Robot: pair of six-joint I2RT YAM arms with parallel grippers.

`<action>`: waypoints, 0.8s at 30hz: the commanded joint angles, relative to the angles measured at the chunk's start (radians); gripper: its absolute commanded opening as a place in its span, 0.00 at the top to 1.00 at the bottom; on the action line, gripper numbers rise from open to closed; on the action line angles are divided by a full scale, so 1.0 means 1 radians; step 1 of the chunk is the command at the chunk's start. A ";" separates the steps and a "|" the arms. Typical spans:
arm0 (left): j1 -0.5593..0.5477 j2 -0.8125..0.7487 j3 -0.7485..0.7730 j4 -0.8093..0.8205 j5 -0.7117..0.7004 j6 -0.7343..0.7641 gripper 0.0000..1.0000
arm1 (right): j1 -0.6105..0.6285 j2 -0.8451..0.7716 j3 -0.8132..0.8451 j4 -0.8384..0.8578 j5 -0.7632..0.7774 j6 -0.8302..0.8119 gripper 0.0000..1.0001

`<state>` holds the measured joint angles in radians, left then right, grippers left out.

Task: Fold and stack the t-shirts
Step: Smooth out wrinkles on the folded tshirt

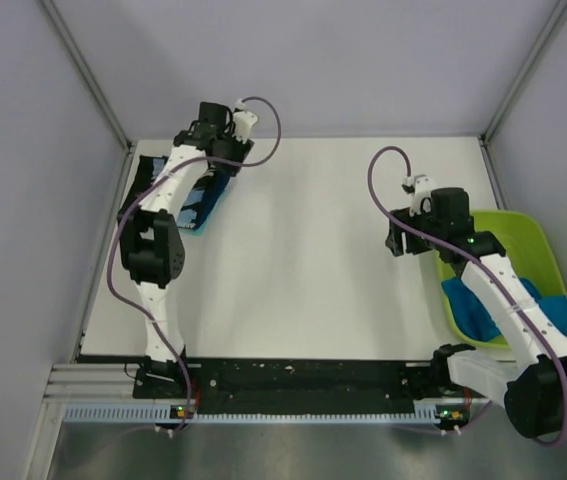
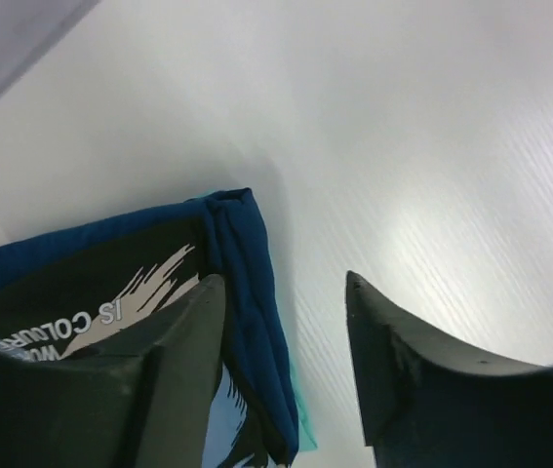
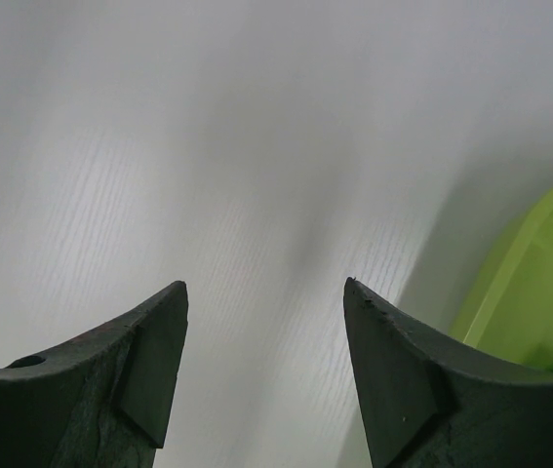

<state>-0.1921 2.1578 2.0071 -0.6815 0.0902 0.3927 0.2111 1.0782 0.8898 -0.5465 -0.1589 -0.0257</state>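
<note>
Nearest you on the right, crumpled bright blue t-shirts (image 1: 468,310) lie in the glossy lime-green plastic tub (image 1: 518,222), your right gripper (image 3: 265,289) gapes empty over the matte white table (image 1: 303,260) beside it, and at the far left your left gripper (image 2: 286,281) hangs spread at the corner of the folded black printed t-shirt (image 2: 91,275), which is stacked on a blue t-shirt (image 2: 252,292).

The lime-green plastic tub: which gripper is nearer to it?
Right. The right gripper sits beside the tub; the left gripper is across the table, at the folded t-shirts.

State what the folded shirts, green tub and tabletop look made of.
Folded shirts: soft matte cloth, rolled fold edges. Green tub: likely smooth plastic, rigid moulded rim. Tabletop: hard, white, faint grain lines and sheen; material unclear.
</note>
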 commanded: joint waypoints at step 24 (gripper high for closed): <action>0.019 0.410 0.238 -0.043 -0.681 0.210 1.00 | -0.009 -0.020 0.003 0.014 0.013 -0.014 0.35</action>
<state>-0.2165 2.4886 2.1643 -0.7822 -0.4145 0.5545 0.2111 1.0687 0.8898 -0.5472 -0.1570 -0.0269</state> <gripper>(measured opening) 0.005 0.646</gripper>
